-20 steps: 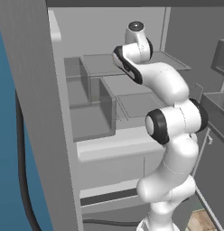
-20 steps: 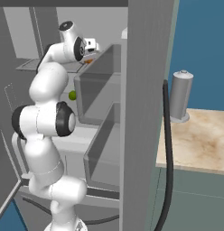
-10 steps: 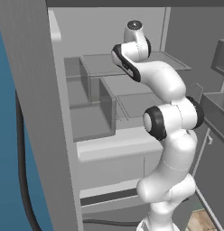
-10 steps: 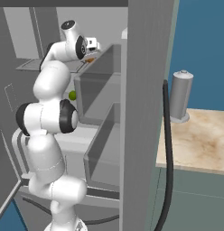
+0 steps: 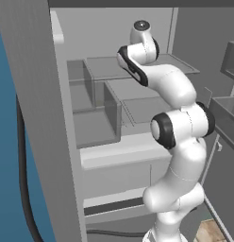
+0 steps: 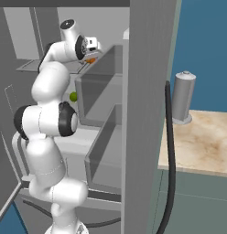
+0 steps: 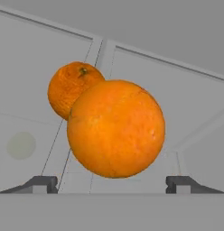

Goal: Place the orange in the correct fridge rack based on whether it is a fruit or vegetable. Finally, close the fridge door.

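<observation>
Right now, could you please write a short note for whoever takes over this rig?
Gripper: open, fingertips spread wide of the orange, not touching it.
Orange: just ahead of the fingertips on the upper fridge rack, beside a second orange fruit; the right base view shows orange under the hand.
Done: open gripper brought near the orange on the rack.
Left: grasp the orange, place it in the correct rack, then close the fridge door, which stands open.

A blue wall fills the upper right of the right base view, and shows again at the left edge of the left base view. Below it, at mid right, a beige marbled countertop sits on grey-green cabinet fronts. Lighting is flat and even.
</observation>
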